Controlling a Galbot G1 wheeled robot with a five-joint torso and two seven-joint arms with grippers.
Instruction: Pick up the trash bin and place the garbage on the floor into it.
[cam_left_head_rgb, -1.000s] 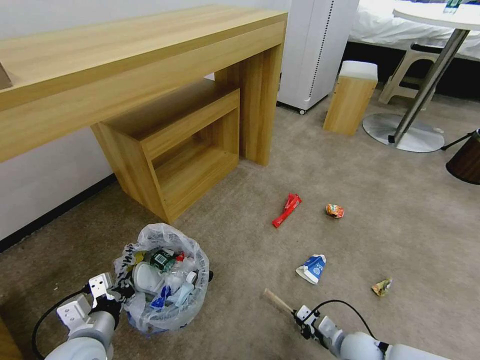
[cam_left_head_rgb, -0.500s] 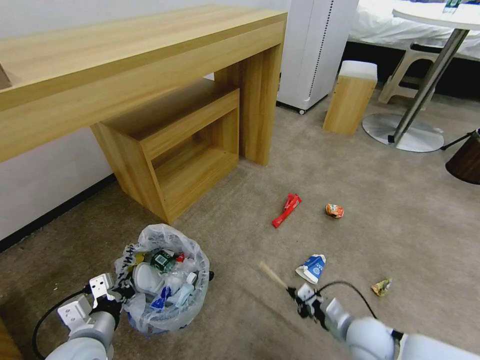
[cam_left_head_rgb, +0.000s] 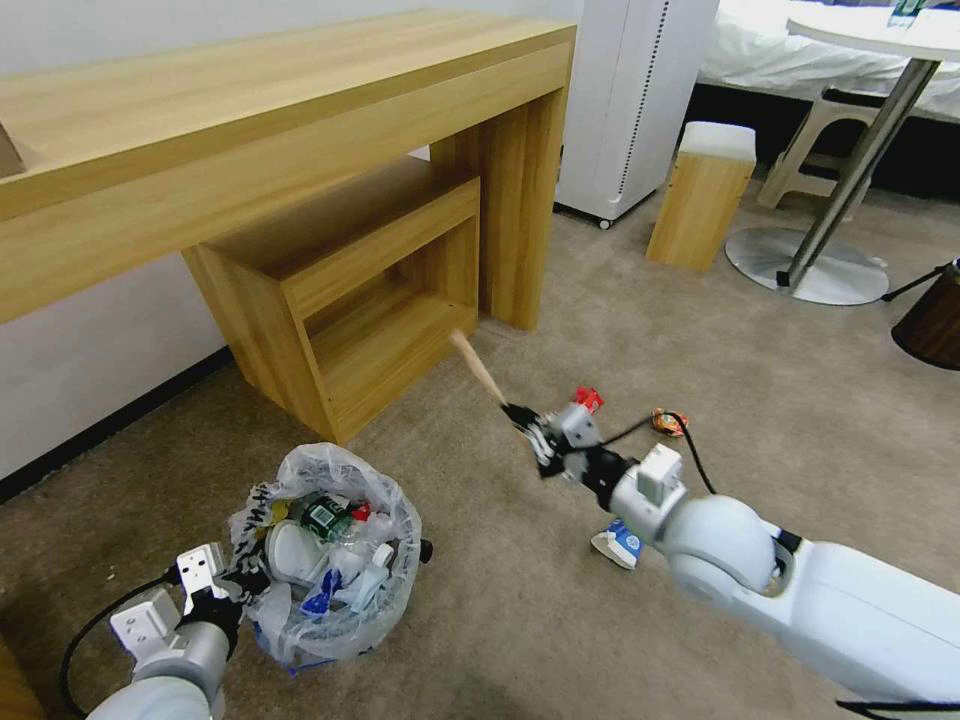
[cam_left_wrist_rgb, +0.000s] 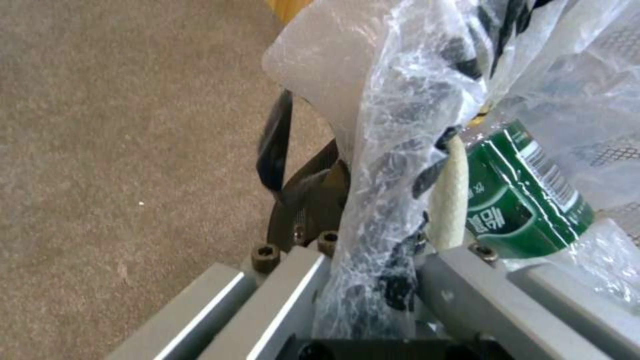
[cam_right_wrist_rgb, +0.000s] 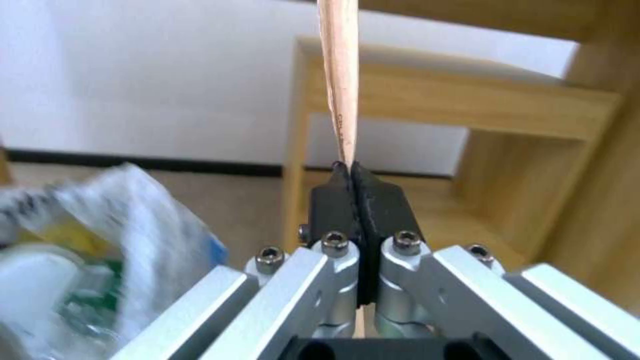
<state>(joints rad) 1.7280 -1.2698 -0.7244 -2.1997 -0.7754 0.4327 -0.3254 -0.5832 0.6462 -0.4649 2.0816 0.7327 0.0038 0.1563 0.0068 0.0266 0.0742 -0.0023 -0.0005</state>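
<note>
Wooden desk (cam_left_head_rgb: 270, 120): the landmark. In front of its lower shelf, on the carpet, stands the trash bin (cam_left_head_rgb: 325, 555), its clear bag holding a green-labelled bottle (cam_left_head_rgb: 325, 517), white slippers (cam_left_head_rgb: 290, 555) and other litter. My left gripper (cam_left_wrist_rgb: 373, 280) pinches the bin's bag at the rim on its left side. My right gripper (cam_left_head_rgb: 522, 415), raised before the desk's leg, is pressed together on a wooden stick (cam_left_head_rgb: 477, 367). A blue-white carton (cam_left_head_rgb: 620, 542) lies farther out from the desk.
</note>
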